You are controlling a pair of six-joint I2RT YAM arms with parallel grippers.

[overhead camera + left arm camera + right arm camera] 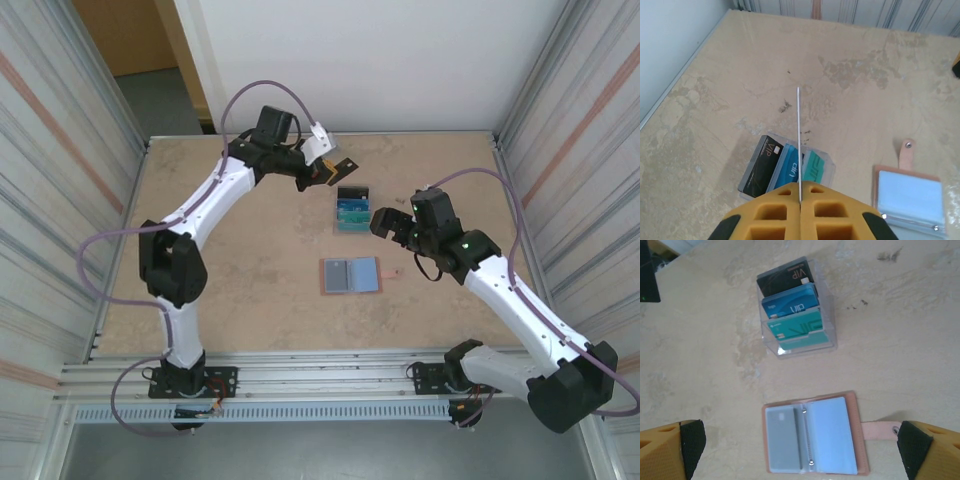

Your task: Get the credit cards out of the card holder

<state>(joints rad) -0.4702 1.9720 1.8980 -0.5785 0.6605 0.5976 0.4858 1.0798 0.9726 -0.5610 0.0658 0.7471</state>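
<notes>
1. Mid-table (250, 300), near side: card holder (350, 275) lies open and flat, blue-grey pockets up, tab (877, 430) sticking out to the right. Can't tell what the pockets hold.
2. Just beyond it, not touching: clear box (827, 315) with three cards standing in a row: black card (787, 280) at the far end, blue card (790, 302) in the middle, teal card (800, 330) nearest the holder.
3. Left arm (215, 195) reaches to the far side. Left jaws are together, clamped on the held card, which is edge-on in the wrist view (798, 125) and dark from above (345, 165). It is off the table, beyond the box.
4. Right arm (500, 290): right jaws are wide apart with nothing between them, raised just right of the box. Their wrist view looks down on the holder and box.
</notes>
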